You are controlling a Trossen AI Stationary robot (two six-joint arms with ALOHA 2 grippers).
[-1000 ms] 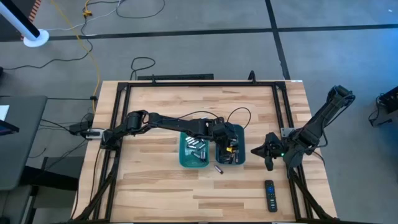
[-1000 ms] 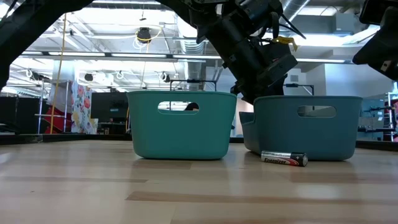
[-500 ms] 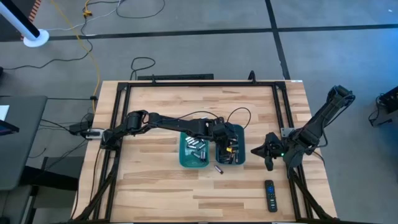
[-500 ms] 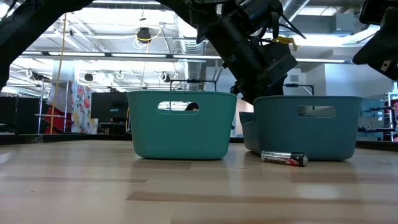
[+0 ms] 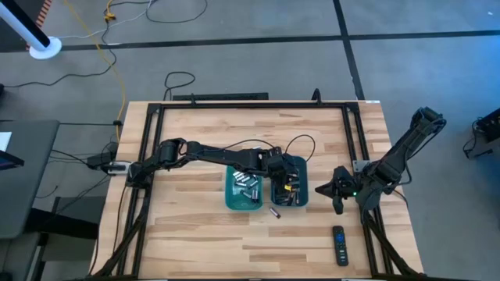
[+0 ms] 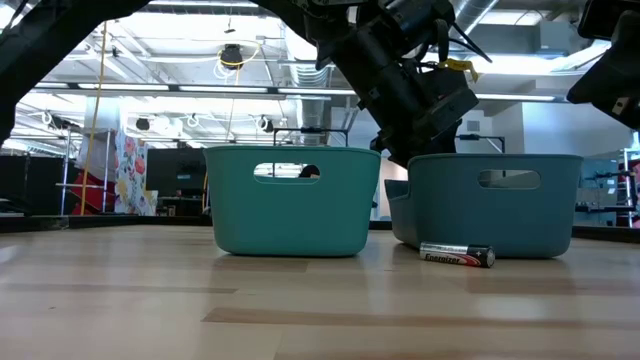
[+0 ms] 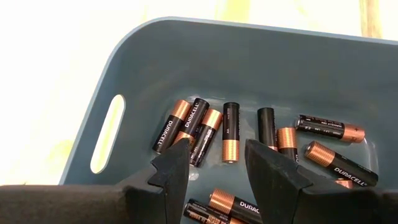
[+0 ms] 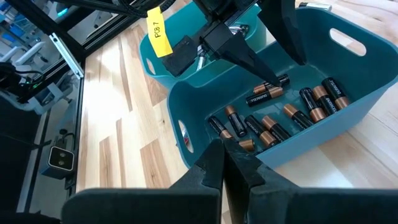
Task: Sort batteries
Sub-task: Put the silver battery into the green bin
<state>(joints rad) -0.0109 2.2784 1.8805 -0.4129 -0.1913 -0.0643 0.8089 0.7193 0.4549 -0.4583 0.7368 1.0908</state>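
Two teal bins stand side by side mid-table. The left bin (image 5: 244, 190) holds silvery-white batteries (image 5: 247, 184). The right bin (image 5: 290, 190) holds dark batteries with copper ends (image 7: 229, 132), lying on its floor. My left gripper (image 7: 217, 150) hangs open just above the right bin, fingers slanting down, with nothing between them. One dark battery (image 6: 457, 256) lies on the table in front of the right bin. My right gripper (image 5: 321, 188) waits shut near the table's right edge, pointing at the bins.
A black remote control (image 5: 339, 245) lies near the table's front right corner. A black frame (image 5: 234, 106) runs around the tabletop. Bare wood lies to the left of and in front of the bins.
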